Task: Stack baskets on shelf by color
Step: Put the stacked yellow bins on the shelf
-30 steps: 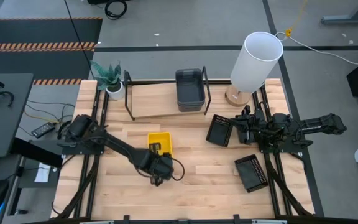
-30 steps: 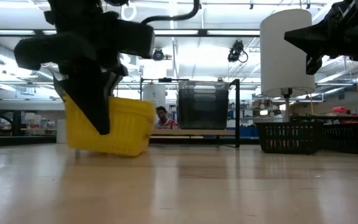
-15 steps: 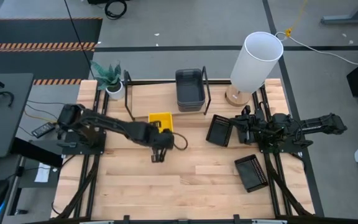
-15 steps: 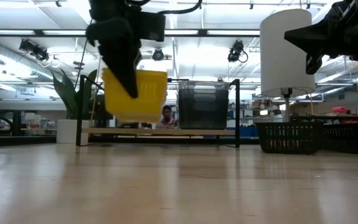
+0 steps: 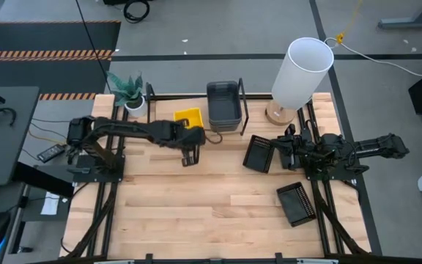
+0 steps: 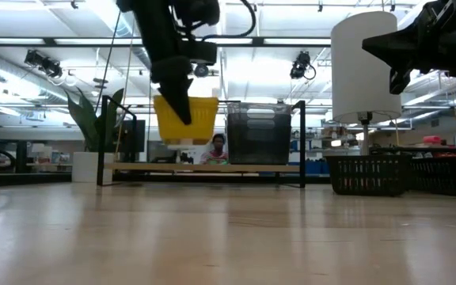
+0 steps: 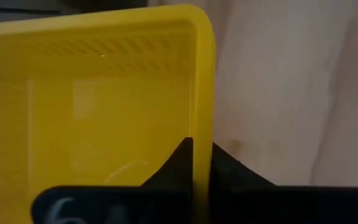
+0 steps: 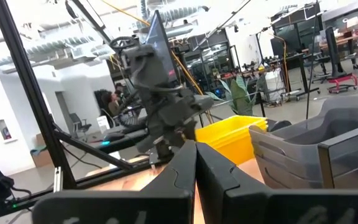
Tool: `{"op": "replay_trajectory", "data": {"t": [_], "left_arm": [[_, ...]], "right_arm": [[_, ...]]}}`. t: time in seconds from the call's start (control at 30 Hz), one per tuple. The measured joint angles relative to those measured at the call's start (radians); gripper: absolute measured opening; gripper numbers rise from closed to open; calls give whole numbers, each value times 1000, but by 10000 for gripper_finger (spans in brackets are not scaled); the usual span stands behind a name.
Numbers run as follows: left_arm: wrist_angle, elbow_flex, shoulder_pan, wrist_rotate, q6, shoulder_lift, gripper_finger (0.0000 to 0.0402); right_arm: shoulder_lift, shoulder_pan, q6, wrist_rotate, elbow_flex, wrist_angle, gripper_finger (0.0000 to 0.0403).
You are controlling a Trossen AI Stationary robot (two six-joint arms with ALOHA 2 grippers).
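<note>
A yellow basket (image 5: 187,116) hangs over the shelf (image 5: 168,126), just left of the stacked grey baskets (image 5: 224,105) that stand on the shelf's board. My left gripper (image 7: 202,147) is shut on it; in the high view my left gripper (image 5: 190,132) is at the basket's near side. In the low view the yellow basket (image 6: 190,119) shows clear above the shelf board (image 6: 236,168). Two black baskets (image 5: 258,152) (image 5: 297,203) lie on the table at the right. My right gripper (image 8: 196,167) waits shut above the right side, holding nothing. My left gripper holds the yellow basket by one wall's rim (image 7: 202,118), one finger inside the basket and one outside. The fingers (image 7: 182,163) slant down from the table's near-left side. The basket hangs clear of table and shelf, tilted a little.
A white lamp (image 5: 300,72) stands at the shelf's right end and a potted plant (image 5: 129,92) at its left end. The shelf's black upright loops (image 5: 151,110) (image 5: 243,103) flank the board. Bare tabletop lies in the near half.
My left gripper has swung from the table's middle toward the far edge and risen, staying shut on the yellow basket. The basket has gone from just above the tabletop to above the shelf board, beside the grey stack.
</note>
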Motion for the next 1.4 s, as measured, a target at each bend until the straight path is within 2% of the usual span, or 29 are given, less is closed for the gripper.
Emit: {"op": "replay_trajectory", "data": {"t": [0.3,0.63,0.87,1.07,1.4], "left_arm": [[9,0,111,16,58,4,14],[67,-3,234,17,45,7,14],[123,-22,240,35,142,59,15],[155,-23,239,179,208,90,15],[184,-23,209,188,298,95,22]], "right_arm": [[0,0,0,0,0,0,16],[0,0,0,0,0,-1,16],[0,0,0,0,0,1,16],[0,0,0,-1,0,0,16],[0,0,0,0,0,0,16]]}}
